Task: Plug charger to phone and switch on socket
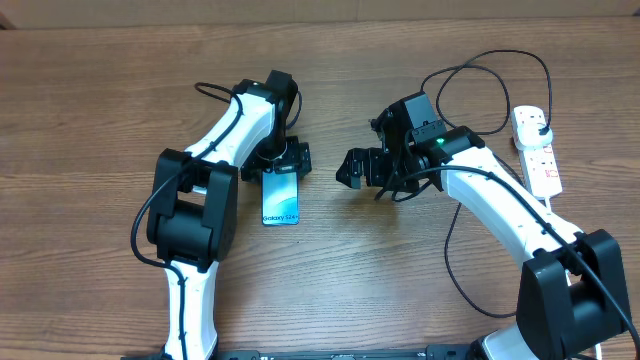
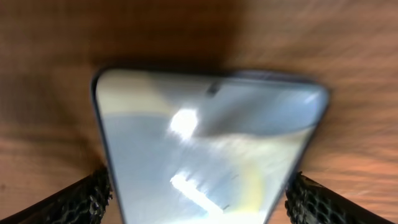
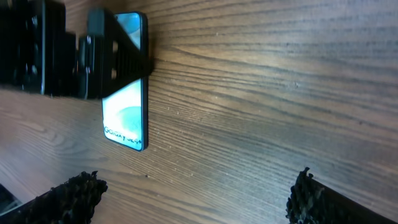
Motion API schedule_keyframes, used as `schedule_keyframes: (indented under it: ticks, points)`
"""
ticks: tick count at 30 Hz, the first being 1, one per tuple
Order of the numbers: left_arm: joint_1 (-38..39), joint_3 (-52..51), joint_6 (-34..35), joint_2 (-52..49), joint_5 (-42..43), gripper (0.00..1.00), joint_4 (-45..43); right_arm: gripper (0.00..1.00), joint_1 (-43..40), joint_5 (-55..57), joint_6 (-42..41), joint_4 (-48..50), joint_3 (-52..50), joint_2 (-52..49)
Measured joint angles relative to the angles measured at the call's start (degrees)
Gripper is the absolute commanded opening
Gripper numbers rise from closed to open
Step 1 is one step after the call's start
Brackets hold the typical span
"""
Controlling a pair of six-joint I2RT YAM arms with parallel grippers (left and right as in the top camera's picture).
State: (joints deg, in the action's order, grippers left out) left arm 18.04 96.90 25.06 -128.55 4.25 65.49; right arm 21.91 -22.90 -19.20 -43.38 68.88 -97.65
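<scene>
**A:** Where's the phone (image 1: pixel 281 203)?
**B:** Between the left gripper's (image 2: pixel 199 186) fingers. They aren't squeezing it. The right gripper (image 3: pixel 199 180) gapes empty, with the phone ahead to its left.
**A:** Advice?
**B:** Steady the phone and fetch the charger (image 1: pixel 480 57) from behind the right gripper; its tip isn't visible.
**A:** Count?
**B:** One phone, one charger, one socket (image 1: pixel 540 155), two grippers.

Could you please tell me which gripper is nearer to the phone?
Left. The left gripper is at the phone's far end, fingers open around its sides; the right gripper hangs open off to its right, not touching it.
</scene>
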Motion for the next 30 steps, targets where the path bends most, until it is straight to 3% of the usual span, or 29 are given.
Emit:
schedule_keyframes:
  ticks: [7,11,19,30]
  points:
    - [0.1,-0.5,0.0,-0.1,-0.7,0.95,0.6,1.00,0.1,-0.7,-2.6,-0.9,0.0,0.0]
    - [0.3,-1.9,0.0,0.7,-1.1,0.77,-0.7,1.00,0.7,-0.7,-3.5,-0.8,0.0,0.0]
    - [0.2,-2.4,-3.2,1.1,-0.4,0.79,-1.0,1.00,2.2,-0.9,-6.8,4.8,-3.8,0.0]
    - [-0.8,-2.5,-12.0,1.6,8.9,0.80,-0.8,1.00,2.6,-9.5,-12.4,26.0,-17.2,-0.3]
